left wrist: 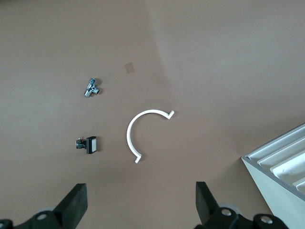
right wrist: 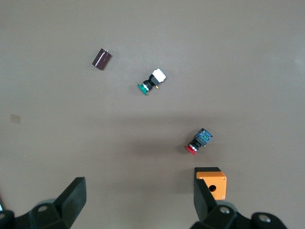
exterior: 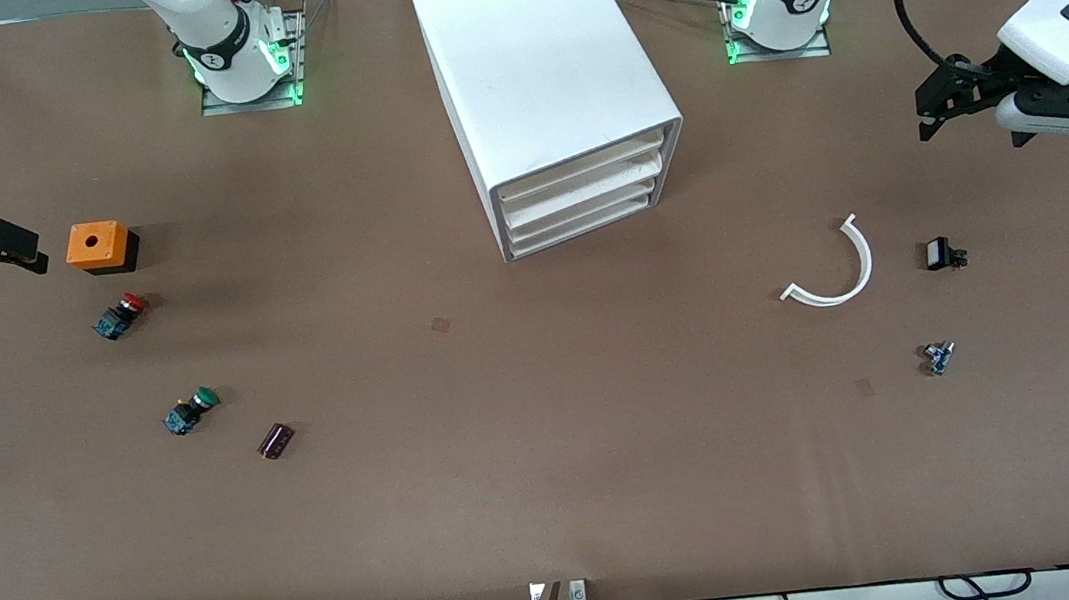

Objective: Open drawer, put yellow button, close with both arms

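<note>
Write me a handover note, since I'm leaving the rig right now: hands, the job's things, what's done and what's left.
Left hand: open, empty, over the table at the left arm's end.
Right hand: open, empty, over the right arm's end, by the orange square box.
Shallow white plastic top drawer of the big white box cabinet: shut.
Yellow button: in no view; the red-capped push-button, green-capped push-button and white-capped push-button lie on the table.
Done or left: cannot tell; the button may be inside, so check the drawer first.
</note>
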